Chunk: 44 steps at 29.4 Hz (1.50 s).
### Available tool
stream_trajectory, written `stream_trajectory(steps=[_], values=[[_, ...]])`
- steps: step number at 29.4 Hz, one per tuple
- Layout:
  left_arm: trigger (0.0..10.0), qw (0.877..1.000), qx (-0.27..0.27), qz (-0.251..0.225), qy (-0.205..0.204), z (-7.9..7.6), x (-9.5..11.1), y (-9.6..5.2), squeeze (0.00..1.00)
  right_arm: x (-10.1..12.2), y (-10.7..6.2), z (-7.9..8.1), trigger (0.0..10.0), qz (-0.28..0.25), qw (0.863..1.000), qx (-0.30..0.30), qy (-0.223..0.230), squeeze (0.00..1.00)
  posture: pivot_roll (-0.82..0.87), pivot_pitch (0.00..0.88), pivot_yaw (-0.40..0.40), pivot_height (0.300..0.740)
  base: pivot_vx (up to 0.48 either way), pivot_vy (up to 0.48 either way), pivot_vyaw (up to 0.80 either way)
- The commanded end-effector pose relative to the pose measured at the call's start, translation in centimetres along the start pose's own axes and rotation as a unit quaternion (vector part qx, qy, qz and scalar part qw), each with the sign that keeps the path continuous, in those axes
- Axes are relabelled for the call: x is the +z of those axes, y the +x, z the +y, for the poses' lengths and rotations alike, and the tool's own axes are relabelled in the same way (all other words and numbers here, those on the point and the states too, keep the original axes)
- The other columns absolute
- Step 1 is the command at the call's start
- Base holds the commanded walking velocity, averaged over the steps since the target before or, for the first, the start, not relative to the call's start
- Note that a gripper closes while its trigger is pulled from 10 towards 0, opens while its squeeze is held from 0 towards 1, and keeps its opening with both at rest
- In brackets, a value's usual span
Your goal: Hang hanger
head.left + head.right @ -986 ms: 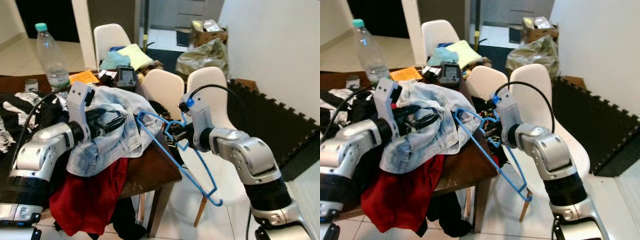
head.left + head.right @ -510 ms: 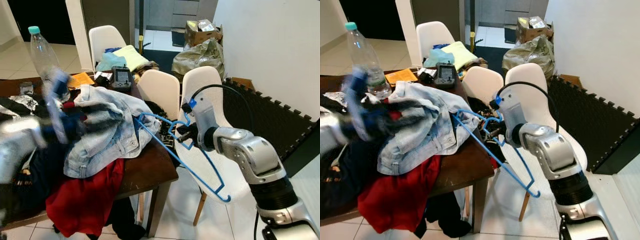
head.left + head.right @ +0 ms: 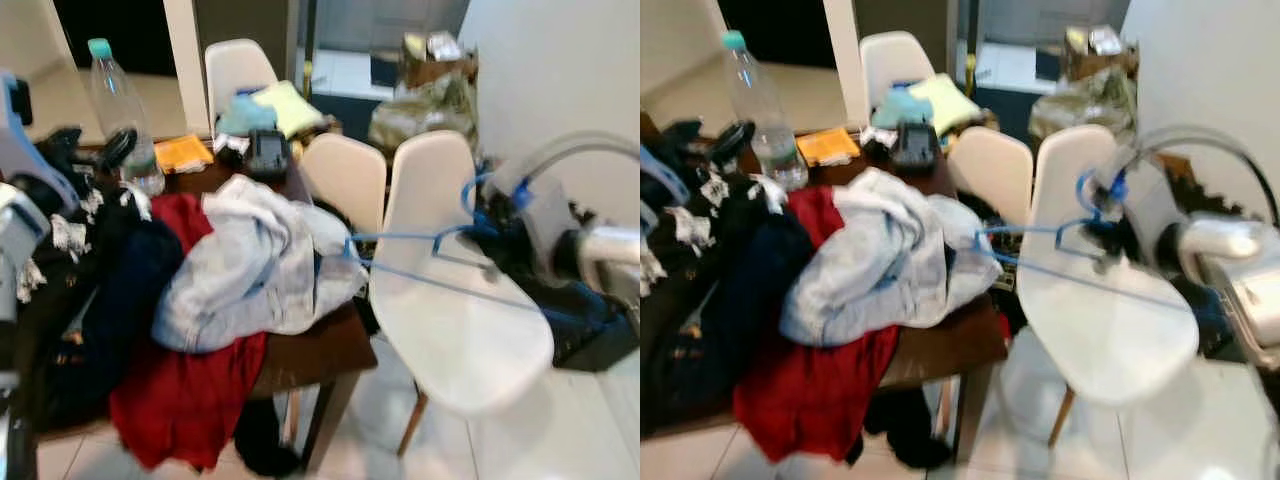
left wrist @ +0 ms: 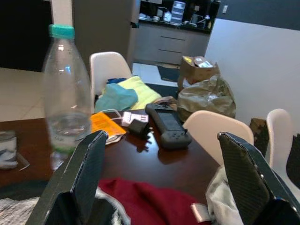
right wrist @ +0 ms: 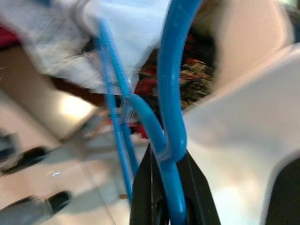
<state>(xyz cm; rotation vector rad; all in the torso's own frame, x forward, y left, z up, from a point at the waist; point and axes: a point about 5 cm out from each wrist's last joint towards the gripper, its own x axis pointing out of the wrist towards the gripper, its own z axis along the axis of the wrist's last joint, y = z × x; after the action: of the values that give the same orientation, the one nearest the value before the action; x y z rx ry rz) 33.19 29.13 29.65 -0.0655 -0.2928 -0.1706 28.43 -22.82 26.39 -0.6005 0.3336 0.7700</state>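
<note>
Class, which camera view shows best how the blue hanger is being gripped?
The right wrist view: the blue hanger sits close up, pinched between the right gripper fingers, near its hook. Both eye views are blurred; they show the hanger stretched from the denim jacket across the white chair.

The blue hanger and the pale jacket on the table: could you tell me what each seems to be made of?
The blue hanger, pinched in the right gripper, looks like moulded plastic: smooth, glossy, uniformly coloured round bars with soft highlights, though coated wire cannot be ruled out. The pale jacket looks like washed light-blue denim: matte, thick folds, faded tone. The blur hides any weave.
</note>
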Motion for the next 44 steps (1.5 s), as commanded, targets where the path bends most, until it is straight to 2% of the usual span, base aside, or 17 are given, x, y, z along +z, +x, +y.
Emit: stream_trajectory(steps=[1, 4, 5, 8, 13, 16, 23, 30, 33, 34, 36, 38, 39, 40, 41, 43, 44], values=[[10.0, 1.0, -0.009, 0.0, 0.002, -0.6, -0.3, 0.4, 0.0, 0.8, -0.4, 1.1, 10.0, -0.007, 0.998, 0.046, -0.031, 0.0, 0.12, 0.055, -0.046, 0.74, 0.0, 0.0, 0.0], [10.0, 1.0, -0.014, 0.004, 0.016, -1.1, -0.7, 0.9, 0.0, 0.8, 0.4, 4.1, 10.0, -0.003, 0.991, 0.127, -0.044, 0.0, 0.12, 0.051, -0.04, 0.74, 0.0, 0.0, 0.0], [10.0, 1.0, -0.014, 0.004, 0.016, -1.1, -0.7, 0.9, 0.0, 0.8, 0.4, 4.1, 10.0, -0.003, 0.991, 0.127, -0.044, 0.0, 0.12, 0.051, -0.04, 0.74, 0.0, 0.0, 0.0], [10.0, 1.0, -0.007, -0.008, 0.02, -1.3, -0.8, 1.4, 0.0, 1.3, 1.4, 6.5, 10.0, -0.018, 0.981, 0.186, -0.052, 0.0, 0.12, 0.049, -0.034, 0.74, 0.0, 0.0, 0.0], [10.0, 1.0, -0.005, -0.015, 0.019, -1.4, -0.7, 1.5, 0.0, 1.2, 1.9, 7.3, 10.0, -0.011, 0.978, 0.202, -0.058, 0.0, 0.11, 0.049, -0.033, 0.74, 0.0, 0.0, 0.0], [10.0, 0.999, -0.02, -0.032, -0.005, -2.7, -0.9, 2.0, 0.0, 0.2, 4.5, 10.5, 10.0, 0.029, 0.966, 0.246, -0.069, 0.0, 0.11, 0.05, -0.036, 0.74, 0.0, 0.0, 0.0], [10.0, 0.998, -0.046, -0.035, -0.02, -4.1, -1.5, 2.3, 0.0, -0.2, 4.8, 11.2, 10.0, 0.042, 0.964, 0.257, -0.049, 0.0, 0.1, 0.055, -0.038, 0.74, 0.0, 0.0, 0.0], [10.0, 0.998, -0.052, -0.039, -0.022, -4.4, -1.6, 2.4, 0.0, -0.4, 4.4, 11.6, 10.0, 0.046, 0.96, 0.272, -0.048, 0.0, 0.1, 0.058, -0.041, 0.74, 0.0, 0.0, 0.0], [10.0, 0.998, -0.054, -0.039, -0.02, -4.5, -1.7, 2.4, 0.0, 1.0, 3.9, 9.9, 10.0, -0.016, 0.968, 0.251, -0.018, 0.0, 0.1, 0.058, -0.041, 0.74, 0.0, 0.0, 0.0], [10.0, 0.998, -0.054, -0.039, -0.02, -4.5, -1.7, 2.4, 0.0, 1.0, 3.9, 9.9, 10.0, -0.016, 0.968, 0.251, -0.018, 0.0, 0.1, 0.058, -0.041, 0.74, 0.0, 0.0, 0.0], [10.0, 0.998, -0.041, -0.04, -0.015, -4.2, -1.9, 2.4, 0.0, 1.8, 3.8, 7.0, 10.0, -0.062, 0.981, 0.183, 0.021, 0.0, 0.1, 0.058, -0.041, 0.74, 0.0, 0.0, 0.0], [10.0, 0.998, -0.041, -0.04, -0.015, -4.2, -1.9, 2.4, 0.0, 1.8, 3.8, 7.0, 10.0, -0.062, 0.981, 0.183, 0.021, 0.0, 0.1, 0.058, -0.041, 0.74, 0.0, 0.0, 0.0], [10.0, 0.999, -0.018, -0.044, -0.005, -3.7, -1.8, 2.4, 0.0, 1.4, 4.3, 4.0, 10.0, -0.061, 0.993, 0.081, 0.057, 0.0, 0.11, 0.058, -0.041, 0.74, 0.0, 0.0, 0.0], [10.0, 0.999, 0.004, -0.05, 0.001, -3.1, -1.6, 2.3, 0.0, 0.9, 4.3, 1.3, 10.0, -0.053, 0.994, -0.012, 0.09, 0.0, 0.11, 0.058, -0.04, 0.74, 0.0, 0.0, 0.0], [10.0, 0.999, 0.004, -0.05, 0.001, -3.1, -1.6, 2.3, 0.0, 0.9, 4.3, 1.3, 10.0, -0.053, 0.994, -0.012, 0.09, 0.0, 0.11, 0.058, -0.04, 0.74, 0.0, 0.0, 0.0], [10.0, 0.998, 0.013, -0.061, -0.008, -2.7, -1.1, 2.2, 0.0, 0.2, 3.4, -2.5, 10.0, -0.063, 0.973, -0.136, 0.174, 0.0, 0.11, 0.058, -0.04, 0.74, 0.0, 0.0, 0.0], [10.0, 0.998, 0.0, -0.066, -0.023, -2.9, -0.8, 2.2, 0.0, 0.2, 2.7, -3.4, 10.0, -0.081, 0.963, -0.16, 0.203, 0.0, 0.12, 0.059, -0.035, 0.74, 0.0, 0.0, 0.0]])
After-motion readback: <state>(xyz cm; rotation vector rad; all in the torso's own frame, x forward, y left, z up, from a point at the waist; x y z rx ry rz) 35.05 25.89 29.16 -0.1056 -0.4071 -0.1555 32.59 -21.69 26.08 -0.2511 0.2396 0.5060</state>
